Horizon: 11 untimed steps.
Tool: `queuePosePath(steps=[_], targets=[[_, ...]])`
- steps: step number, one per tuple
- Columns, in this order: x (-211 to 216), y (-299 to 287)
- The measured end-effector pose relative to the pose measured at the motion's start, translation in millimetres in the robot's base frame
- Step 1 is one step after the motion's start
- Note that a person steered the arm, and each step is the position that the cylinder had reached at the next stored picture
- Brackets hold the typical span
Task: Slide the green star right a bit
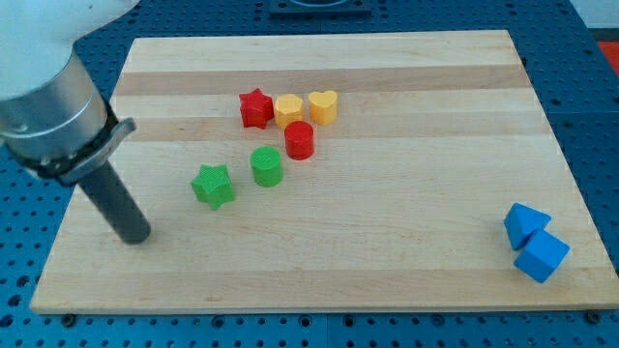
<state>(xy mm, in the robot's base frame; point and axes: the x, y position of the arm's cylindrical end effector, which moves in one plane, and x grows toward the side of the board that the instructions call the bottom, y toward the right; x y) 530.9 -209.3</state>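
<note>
The green star [212, 186] lies on the wooden board [387, 251], left of the middle. My tip [134, 237] rests on the board to the star's lower left, a clear gap away, not touching it. A green cylinder [266, 166] stands just to the star's upper right, close to it.
A red cylinder [299, 140] sits beyond the green cylinder. Above it a red star [255, 107], a yellow hexagon-like block [288, 110] and a yellow heart [322, 106] form a row. Two blue blocks [525, 225] [542, 256] lie at the board's lower right edge.
</note>
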Motion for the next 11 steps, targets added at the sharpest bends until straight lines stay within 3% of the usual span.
queuePosePath(steps=[1,8,10,11], targets=[[-64.0,14.0],[-44.6,45.7],[-65.8,45.7],[-48.2,54.2]])
